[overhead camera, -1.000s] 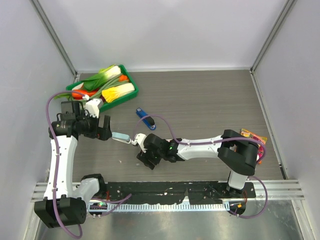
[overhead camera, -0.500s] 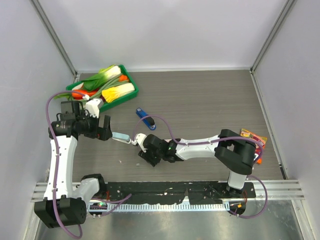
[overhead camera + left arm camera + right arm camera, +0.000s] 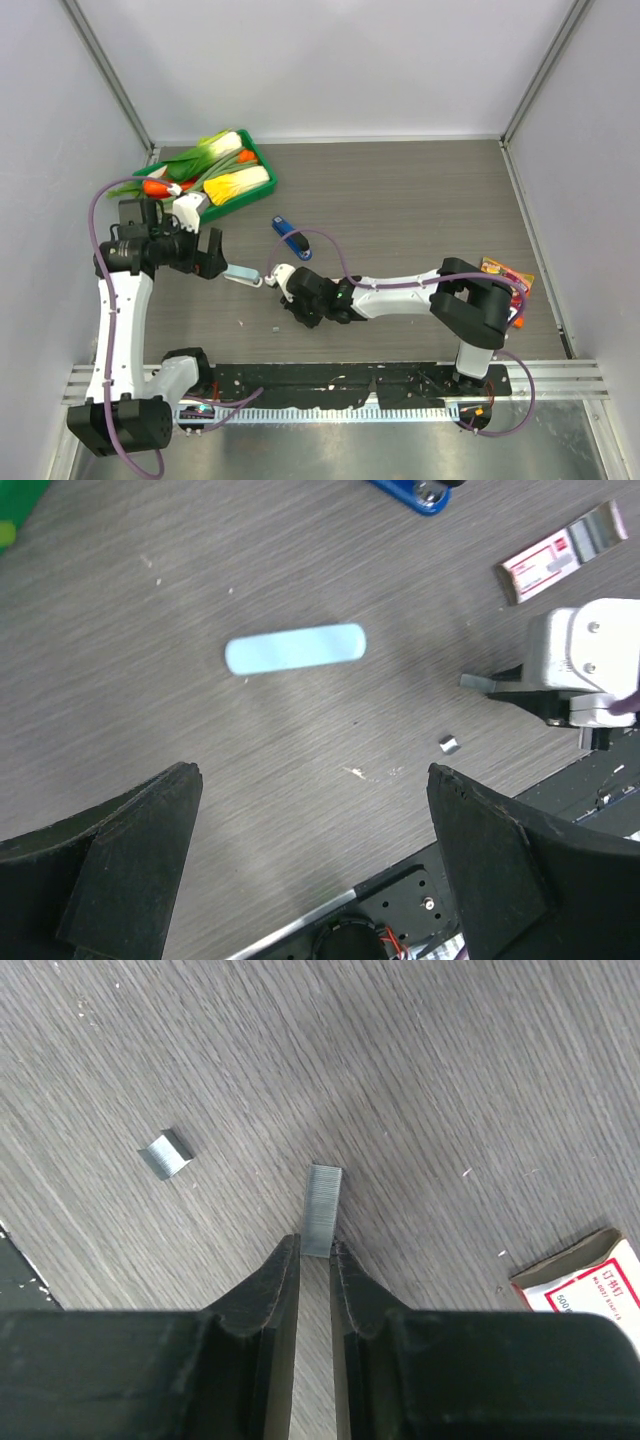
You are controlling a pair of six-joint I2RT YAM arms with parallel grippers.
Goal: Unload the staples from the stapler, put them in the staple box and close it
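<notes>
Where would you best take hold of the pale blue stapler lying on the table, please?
Probably grip the stapler at its middle, across the narrow width, coming straight down from above. It lies flat, and its long sides are straight, parallel and free of clutter, whereas the rounded ends could slip. The open left hand hovers close by.

Open tabletop point(image 3: 150, 630) all round the stapler point(image 3: 295, 648); on one side the right gripper point(image 3: 315, 1250) (pinching a staple strip point(image 3: 322, 1195)) stands near, loose staple piece point(image 3: 449, 744) beside.
</notes>
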